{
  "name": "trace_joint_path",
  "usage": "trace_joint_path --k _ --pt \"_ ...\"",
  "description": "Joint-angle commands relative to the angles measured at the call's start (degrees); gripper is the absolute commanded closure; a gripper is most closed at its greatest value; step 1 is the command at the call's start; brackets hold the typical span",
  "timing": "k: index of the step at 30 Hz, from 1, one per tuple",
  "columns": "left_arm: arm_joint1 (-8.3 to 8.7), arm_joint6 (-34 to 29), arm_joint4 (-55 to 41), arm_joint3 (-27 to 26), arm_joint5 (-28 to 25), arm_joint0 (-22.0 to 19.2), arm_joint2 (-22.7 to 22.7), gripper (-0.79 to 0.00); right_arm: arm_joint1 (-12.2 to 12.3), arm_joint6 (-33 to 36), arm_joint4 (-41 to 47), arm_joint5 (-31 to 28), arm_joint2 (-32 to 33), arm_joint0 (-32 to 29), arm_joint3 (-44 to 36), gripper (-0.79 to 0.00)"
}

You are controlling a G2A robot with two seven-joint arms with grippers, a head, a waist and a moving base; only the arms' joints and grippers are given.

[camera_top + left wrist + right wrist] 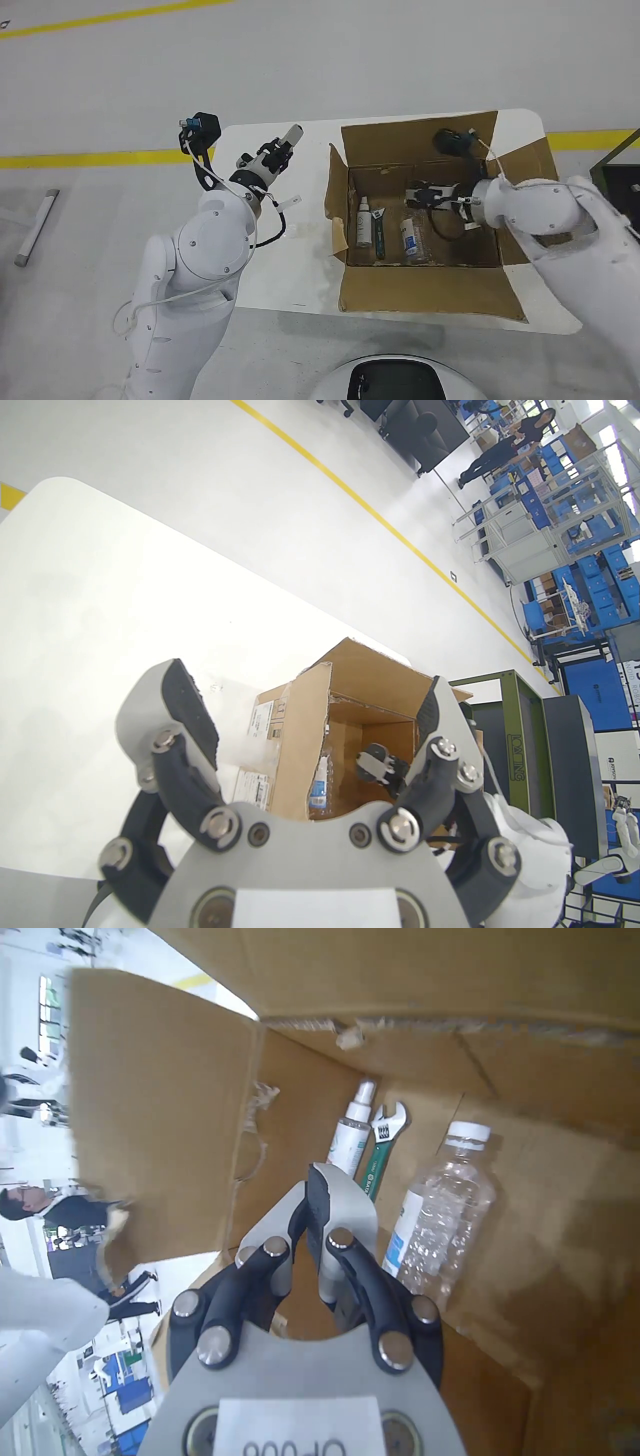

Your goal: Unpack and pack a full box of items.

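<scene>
An industrial hall, part workshop and part warehouse. A pale grey floor [300, 60] carries yellow lane lines [100, 157], and at the right of the left wrist view metal racks [505, 565] hold stacked blue bins [595, 570]

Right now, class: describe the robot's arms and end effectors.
The left arm and right arm are smooth white. The left end effector and right end effector are grey, with black links, silver screws, black pads. A black cable hangs off the left arm.

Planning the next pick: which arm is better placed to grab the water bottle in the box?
Right, probably. The right gripper, though shut, is inside the box, near the bottle; the left gripper sits outside it, above the table.
</scene>
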Motion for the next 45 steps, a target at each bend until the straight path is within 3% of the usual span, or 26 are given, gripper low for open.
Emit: trace_joint_path --k 1,8,11,17,21,26,38,41,45 --pt "0.00 0.0 0.0 0.0 0.0 0.0 0.0 -0.785 1.1 0.1 1.2 -1.6 9.3 -4.1 -5.4 0.000" --pt "0.00 0.0 0.0 0.0 0.0 0.0 0.0 -0.785 2.8 -2.7 6.5 -8.2 36.8 -17.4 -15.5 0.000" --pt "0.00 0.0 0.0 0.0 0.0 0.0 0.0 -0.785 3.0 -3.6 3.9 -9.8 46.3 -23.2 -17.5 0.000" --pt "0.00 0.0 0.0 0.0 0.0 0.0 0.0 -0.785 3.5 1.3 -8.6 -13.1 55.7 -33.7 -15.6 0.000" --pt "0.00 0.0 0.0 0.0 0.0 0.0 0.0 -0.785 4.6 8.5 -21.8 -19.0 54.4 -37.7 -13.9 0.000" --pt "0.00 0.0 0.0 0.0 0.0 0.0 0.0 -0.785 5.6 13.9 -27.6 -23.2 48.6 -36.9 -9.4 0.000" --pt "0.00 0.0 0.0 0.0 0.0 0.0 0.0 -0.785 5.7 13.3 -27.4 -22.8 46.1 -36.7 -8.3 0.000" --pt "0.00 0.0 0.0 0.0 0.0 0.0 0.0 -0.785 6.0 15.0 -27.4 -20.0 43.6 -33.4 -6.4 0.000" --pt "0.00 0.0 0.0 0.0 0.0 0.0 0.0 -0.785 6.9 18.6 -30.9 -17.8 38.3 -24.5 -2.6 0.000"
